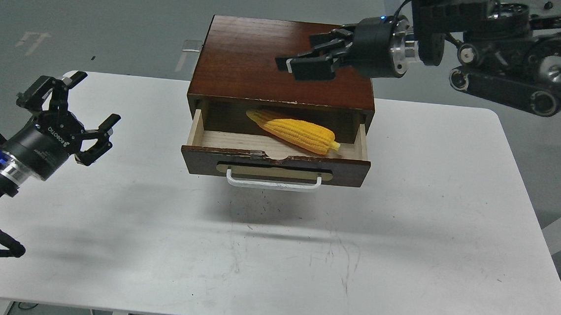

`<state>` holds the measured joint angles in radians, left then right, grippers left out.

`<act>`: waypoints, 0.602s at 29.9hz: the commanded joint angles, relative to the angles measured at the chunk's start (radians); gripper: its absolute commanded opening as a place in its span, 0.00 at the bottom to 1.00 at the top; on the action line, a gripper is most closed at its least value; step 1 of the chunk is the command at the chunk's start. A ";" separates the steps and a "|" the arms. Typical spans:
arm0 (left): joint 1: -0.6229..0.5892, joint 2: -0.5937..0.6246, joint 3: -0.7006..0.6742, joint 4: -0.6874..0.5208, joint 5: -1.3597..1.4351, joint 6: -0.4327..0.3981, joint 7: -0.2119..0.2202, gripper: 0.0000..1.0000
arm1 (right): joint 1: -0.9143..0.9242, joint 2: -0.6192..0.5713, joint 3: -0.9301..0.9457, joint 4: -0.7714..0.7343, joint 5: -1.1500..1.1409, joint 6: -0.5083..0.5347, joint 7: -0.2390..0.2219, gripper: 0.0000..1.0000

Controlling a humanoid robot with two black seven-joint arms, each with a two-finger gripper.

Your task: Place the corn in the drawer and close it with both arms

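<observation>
Head view. The drawer (275, 166) stands pulled out from the cabinet (282, 61) at the table's (404, 225) 12 o'clock edge. The corn (294, 132) lies inside on the pale floor, slanted, its tapered tip toward 10 o'clock and its blunt end toward 4 o'clock, near the drawer's right wall. The white handle (274, 182) faces us at 6 o'clock. Our left gripper (73, 113), at 9 o'clock of the drawer and well apart from it, hangs over the table with fingers spread and empty. Our right gripper (297, 62) hovers above the cabinet top, pointing toward 9 o'clock; its fingers look close together from this angle and hold nothing, though we cannot tell whether they meet.
</observation>
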<state>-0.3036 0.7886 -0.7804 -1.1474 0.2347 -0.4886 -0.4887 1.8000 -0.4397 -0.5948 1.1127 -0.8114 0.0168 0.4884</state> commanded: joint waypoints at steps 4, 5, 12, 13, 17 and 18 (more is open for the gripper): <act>0.000 -0.012 0.007 0.000 0.001 0.000 0.000 1.00 | -0.269 -0.174 0.206 -0.005 0.216 0.000 0.000 0.96; 0.000 -0.014 0.009 0.002 0.001 0.000 0.000 1.00 | -0.347 -0.204 0.280 -0.007 0.251 0.000 0.000 0.96; 0.003 -0.025 0.015 0.003 0.008 0.000 0.000 1.00 | -0.746 -0.245 0.676 -0.051 0.470 0.011 0.000 0.96; 0.003 -0.025 0.015 0.003 0.008 0.000 0.000 1.00 | -0.746 -0.244 0.676 -0.051 0.471 0.011 0.000 0.96; 0.003 -0.023 0.018 0.003 0.066 0.000 0.000 1.00 | -0.879 -0.222 0.786 -0.129 0.639 0.109 0.000 0.96; 0.004 -0.020 0.018 0.003 0.067 0.000 0.000 1.00 | -0.899 -0.209 0.799 -0.145 0.699 0.145 0.000 0.96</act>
<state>-0.3006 0.7642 -0.7630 -1.1443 0.2785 -0.4887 -0.4887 0.9705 -0.6727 0.1500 1.0138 -0.2530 0.0746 0.4886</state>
